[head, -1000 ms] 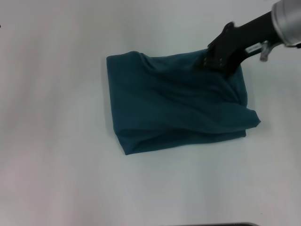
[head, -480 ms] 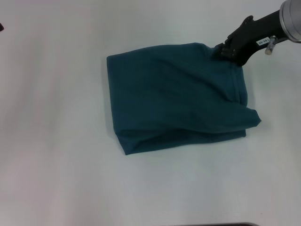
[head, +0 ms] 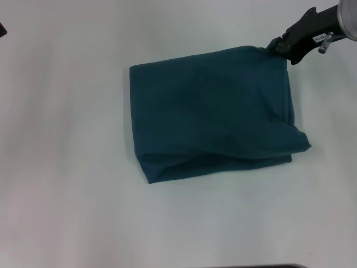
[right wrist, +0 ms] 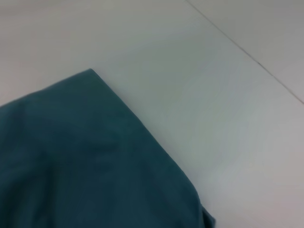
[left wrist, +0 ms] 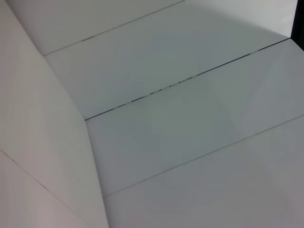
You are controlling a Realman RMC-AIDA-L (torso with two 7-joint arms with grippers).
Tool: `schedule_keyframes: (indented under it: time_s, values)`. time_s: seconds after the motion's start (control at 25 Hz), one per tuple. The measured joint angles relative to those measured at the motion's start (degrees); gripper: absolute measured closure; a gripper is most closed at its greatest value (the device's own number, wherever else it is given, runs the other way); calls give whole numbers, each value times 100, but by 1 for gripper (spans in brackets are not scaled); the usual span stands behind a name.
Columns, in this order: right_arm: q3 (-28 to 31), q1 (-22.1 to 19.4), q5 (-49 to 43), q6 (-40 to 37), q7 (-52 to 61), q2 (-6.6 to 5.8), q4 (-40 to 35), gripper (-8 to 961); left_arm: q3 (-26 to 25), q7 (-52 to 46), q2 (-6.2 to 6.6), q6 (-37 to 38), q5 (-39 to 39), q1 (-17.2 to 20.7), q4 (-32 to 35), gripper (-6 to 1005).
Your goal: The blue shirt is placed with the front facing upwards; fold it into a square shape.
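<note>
Left arm: only a small dark edge of it shows at the far left border of the head view, well away from the work; its gripper is not visible, and its wrist camera shows only pale flat panels with thin seams.

Centre: the blue shirt [head: 212, 114] lies on the white table [head: 67, 195] as a compact, roughly rectangular folded bundle — back side up, no lettering visible. The left edge is straight. The near edge shows a lower layer protruding slightly below the top layer. Compared with a second ago, the top layer is flatter: the ridge that ran from the far left corner toward the right is gone, and the far right corner is now drawn out to a point.

Right: one untidy flap still sticks out at the near right corner. The right gripper [head: 277, 47] has moved outward and away over the last second and now sits at the far right corner of the shirt, holding the cloth edge. Its fingers are still pinching the fabric.

Judgement: the final fold appears laid and smoothed; the task looks nearly complete, with only the release and the protruding flap outstanding.
</note>
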Motion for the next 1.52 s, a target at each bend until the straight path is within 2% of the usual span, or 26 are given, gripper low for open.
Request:
schedule_keyframes:
  time_s: [0.32,0.84,1.08,1.2,1.32,1.4,1.52]
  values:
    - [-253,76,-270,489,212,2,397,913,-15,0,-25,0,14,18,0,36]
    - [-204,132,-285,1188,595,1,788,910,-25,0,-34,7,8,52,0,36]
    - [-252,227,-397,1271,724,0,987,909,-66,0,-36,37,5,86,0,36]
    - [-151,213,-498,1350,938,-5,911,678,-66,1,-35,45,1,78,0,36]
    - [246,79,-232,1406,1065,-8,607,554,-66,8,-35,41,-1,63,14,36]
    - [578,-84,410,1154,895,-26,349,471,-66,8,-35,39,-1,55,25,36]
    - [984,-322,1931,159,346,-97,238,380,-65,8,-31,34,-1,52,34,36]
